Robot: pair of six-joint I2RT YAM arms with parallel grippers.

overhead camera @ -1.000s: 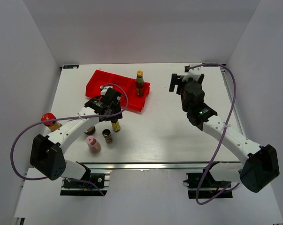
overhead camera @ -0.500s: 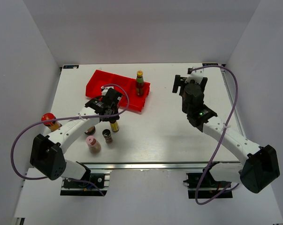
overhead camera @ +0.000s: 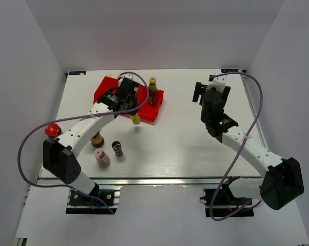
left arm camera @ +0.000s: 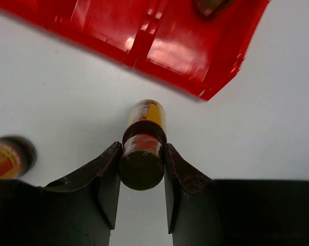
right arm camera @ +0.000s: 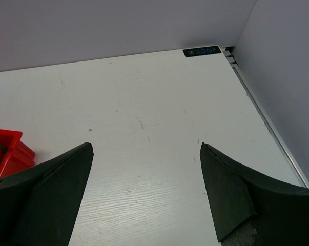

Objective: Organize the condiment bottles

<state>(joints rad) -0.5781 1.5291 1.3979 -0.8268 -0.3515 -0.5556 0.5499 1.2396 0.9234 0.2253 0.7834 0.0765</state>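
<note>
The main risk, as I judge it, is at the wall of the red three-compartment plastic tray (overhead camera: 104, 91). The small dark glass bottle with the yellow label (left arm camera: 146, 114) hangs just off the tray's 6 o'clock edge, above the white table (overhead camera: 174, 138). If it is carried inward too low, its lower end could catch the rim and twist in the grip. The left gripper (left arm camera: 142, 147) is clamped on the bottle near one end rather than at mid-body, so a knock could swing it or pull it loose. A tall green bottle with a yellow cap (overhead camera: 152, 91) stands in the compartment at the tray's 3 o'clock end. Drifting that way could tip it over.

The left arm reaches from its base at 7 o'clock toward 11 o'clock, its wrist turned down over the tray's near edge (a purple cable loops loosely around it). The right arm stretches toward 1 o'clock. The right gripper (right arm camera: 146, 146) is spread wide above bare table with nothing between its fingers.

The rest wait around 8 o'clock:
- a pink-capped pale bottle (overhead camera: 99, 156)
- a dark-capped bottle (overhead camera: 117, 148)
- a squat brown jar (overhead camera: 97, 138)
- a red-lidded brown jar (overhead camera: 53, 129), out at the 9 o'clock edge
</note>
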